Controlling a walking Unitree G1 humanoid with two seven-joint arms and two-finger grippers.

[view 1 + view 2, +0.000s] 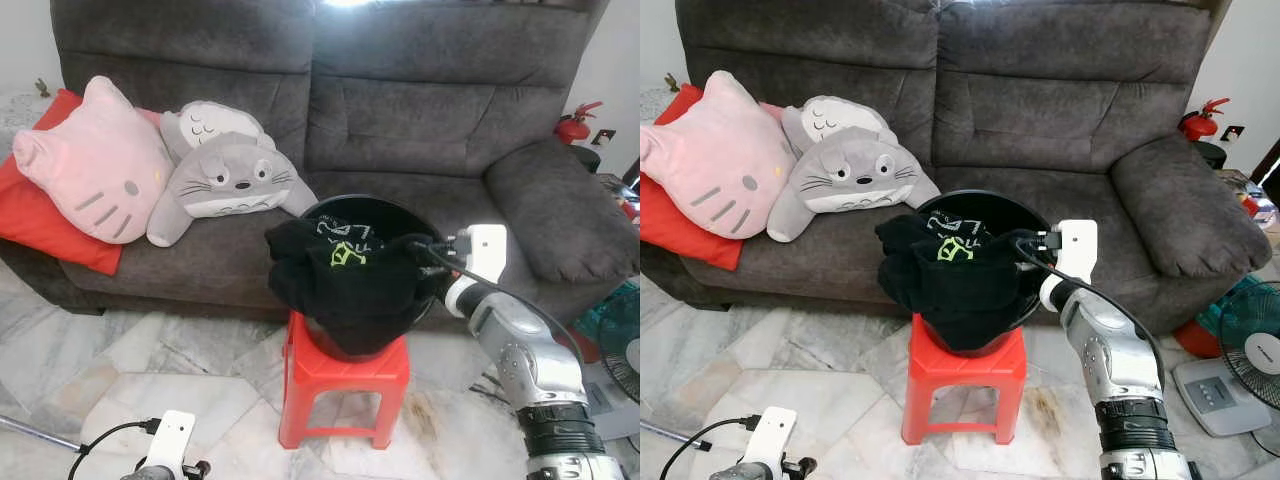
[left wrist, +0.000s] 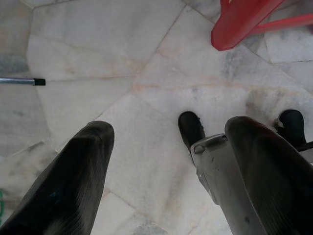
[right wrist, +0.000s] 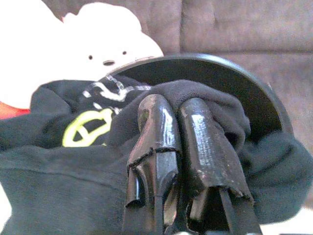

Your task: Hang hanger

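A black garment with a yellow-green print is heaped in a black bucket and spills over its front rim. The bucket stands on a red plastic stool in front of the sofa. My right gripper reaches in from the right at the bucket's rim. In the right wrist view its fingers lie pressed together with a fold of the garment bunched around the tips. My left gripper hangs low at the left over the marble floor, fingers wide apart and holding nothing.
A grey sofa runs behind the stool, with a pink cat pillow, a grey plush pillow and a red cushion on its left. A fan stands at the right. A metal rod lies on the floor at the left.
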